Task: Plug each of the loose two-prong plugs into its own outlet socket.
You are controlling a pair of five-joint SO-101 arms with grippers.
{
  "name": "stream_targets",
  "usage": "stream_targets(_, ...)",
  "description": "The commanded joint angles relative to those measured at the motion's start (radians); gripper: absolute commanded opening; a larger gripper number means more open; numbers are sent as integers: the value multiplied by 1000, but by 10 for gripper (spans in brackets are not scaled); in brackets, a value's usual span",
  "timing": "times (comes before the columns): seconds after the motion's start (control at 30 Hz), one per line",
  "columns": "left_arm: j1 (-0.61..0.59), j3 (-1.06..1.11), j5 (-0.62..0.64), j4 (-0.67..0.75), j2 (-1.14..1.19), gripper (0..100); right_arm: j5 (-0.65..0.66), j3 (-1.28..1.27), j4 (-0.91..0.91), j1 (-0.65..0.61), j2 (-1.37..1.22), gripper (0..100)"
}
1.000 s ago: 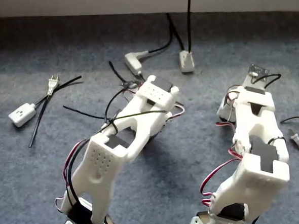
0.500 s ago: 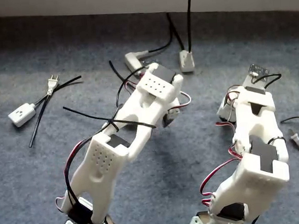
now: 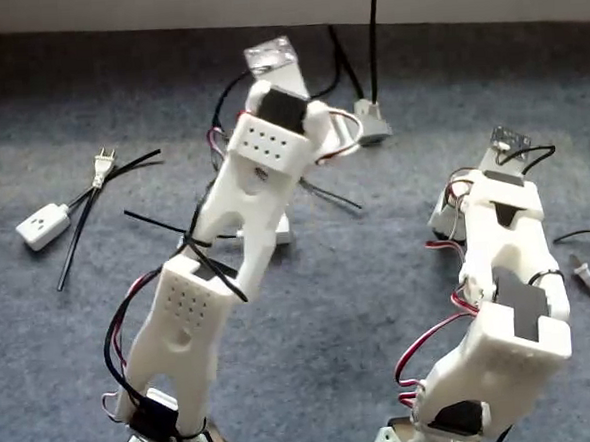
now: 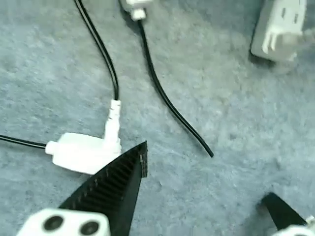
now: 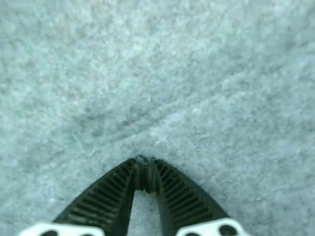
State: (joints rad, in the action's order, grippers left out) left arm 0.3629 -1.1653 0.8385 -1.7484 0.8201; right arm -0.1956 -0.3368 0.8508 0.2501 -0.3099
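My left gripper [image 4: 204, 174] hangs open over the carpet, nothing between its fingers [image 4: 123, 174]. A white socket block with a plug [image 4: 83, 151] in it and black cords lies just beyond one fingertip. A white socket block [image 4: 279, 28] lies farther off, and a loose black cord end [image 4: 209, 153] runs between them. The left arm [image 3: 262, 173] stands raised over the back middle of the carpet. At far left lie a white outlet socket [image 3: 43, 225] and a two-prong plug [image 3: 102, 166]. My right gripper [image 5: 145, 164] is shut, its tip on bare carpet.
Another white socket block [image 3: 372, 126] with an upright black cord sits at the back, beside the left arm's wrist. A further plug on a black cord [image 3: 585, 276] lies at the right edge. The right arm [image 3: 503, 258] rests folded at front right. Grey carpet covers the floor.
The left arm has lifted and swung toward the back, now covering the white socket block with a plug in it in the high view. The right arm has not moved.
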Motion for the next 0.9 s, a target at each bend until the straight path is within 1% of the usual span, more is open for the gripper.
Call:
stream_targets(0.0,-143,-36,-11,-9,7,537,-14,51,-5,4,-1,7)
stream_targets(0.1,-188,-36,-12,-11,70,537,-14,51,-5,4,-1,7)
stream_targets(0.2,-191,-36,-12,-11,125,537,-14,51,-7,4,-1,7)
stream_targets(0.6,-110,-36,-14,-12,314,537,-14,50,-30,4,-1,7)
stream_targets(0.77,-79,-47,-15,-9,303,537,-14,50,-30,4,-1,7)
stream_targets(0.87,-77,-47,-15,-8,226,538,-14,50,-31,4,-1,7)
